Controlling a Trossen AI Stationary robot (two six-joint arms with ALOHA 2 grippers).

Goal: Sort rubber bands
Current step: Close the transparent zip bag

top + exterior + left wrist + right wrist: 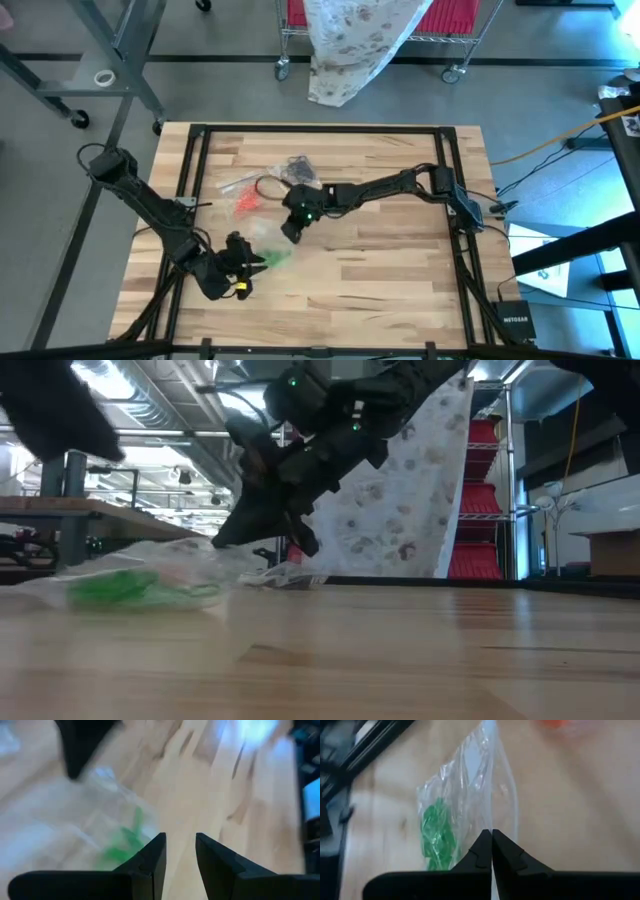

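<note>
Pinching the clear bag [480,785] of green rubber bands [436,836] by its edge, my right pincer [492,849] was fully closed, probably to lift it; bag lay at seven o'clock on the desk [400,280]. My left pincer [179,855] waited half open, empty.

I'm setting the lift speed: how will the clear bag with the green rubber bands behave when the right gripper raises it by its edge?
Probably floppy: the clear bag is thin, wrinkled film, pinched at its edge by the right gripper. The green rubber bands lie bunched at one end, so it would likely hang that end down. It looks light, and the film may slip.
</note>
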